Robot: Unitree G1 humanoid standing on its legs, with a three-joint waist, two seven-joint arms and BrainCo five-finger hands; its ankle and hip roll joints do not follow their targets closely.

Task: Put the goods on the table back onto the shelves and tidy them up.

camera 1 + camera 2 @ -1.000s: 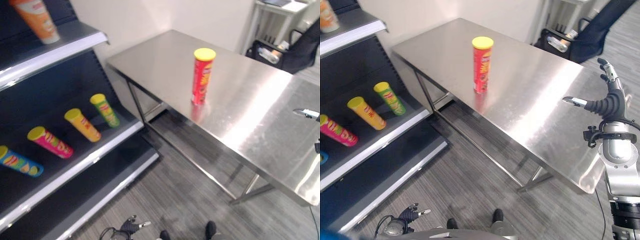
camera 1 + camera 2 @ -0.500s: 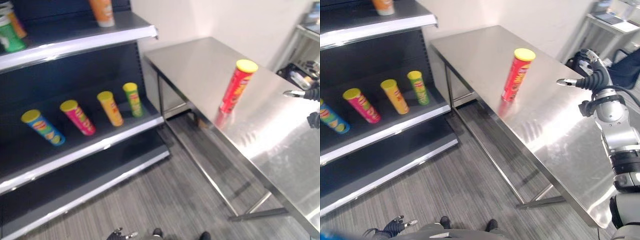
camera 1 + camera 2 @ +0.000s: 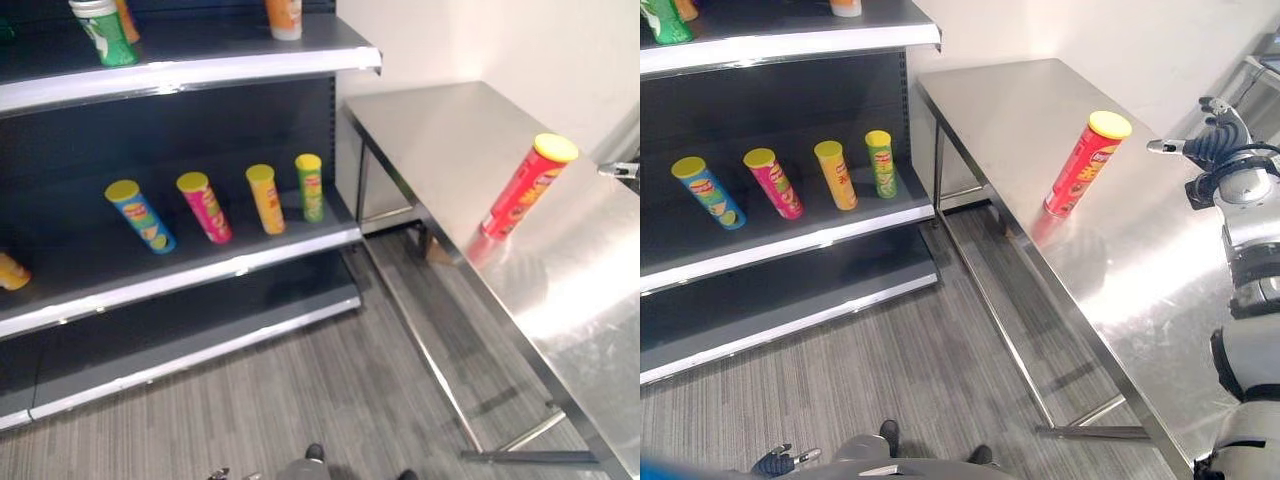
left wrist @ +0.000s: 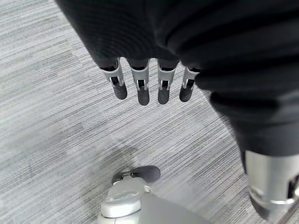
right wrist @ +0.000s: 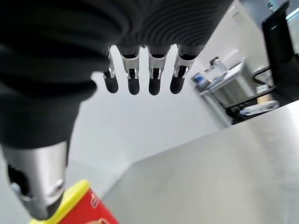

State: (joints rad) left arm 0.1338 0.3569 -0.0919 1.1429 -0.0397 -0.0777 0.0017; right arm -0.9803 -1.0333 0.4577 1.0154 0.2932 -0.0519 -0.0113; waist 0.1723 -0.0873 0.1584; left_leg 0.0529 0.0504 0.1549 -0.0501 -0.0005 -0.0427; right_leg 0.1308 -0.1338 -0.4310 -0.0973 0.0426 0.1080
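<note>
A red crisp tube with a yellow lid [image 3: 1083,163] stands upright on the steel table [image 3: 1020,110], and its lid [image 5: 74,198] also shows in the right wrist view. My right hand [image 3: 1215,142] hovers over the table to the right of the tube, apart from it, fingers [image 5: 133,77] straight and empty. On the middle shelf [image 3: 200,270] stand a blue tube [image 3: 140,215], a pink tube [image 3: 204,206], an orange tube [image 3: 266,198] and a green tube [image 3: 310,186]. My left hand [image 3: 780,461] hangs low near the floor, its fingers [image 4: 142,86] straight, holding nothing.
The top shelf [image 3: 200,65] carries a green container [image 3: 105,30] and an orange container [image 3: 284,18]. Below the tubes runs a bare bottom shelf [image 3: 180,345]. Grey striped floor [image 3: 330,400] lies between shelves and table. Another steel table with clutter [image 5: 224,81] stands behind the work table.
The camera has swung left, bringing more of the shelves into view. My right hand has stayed open and moved closer to the red tube's right side; the tube stands where it was.
</note>
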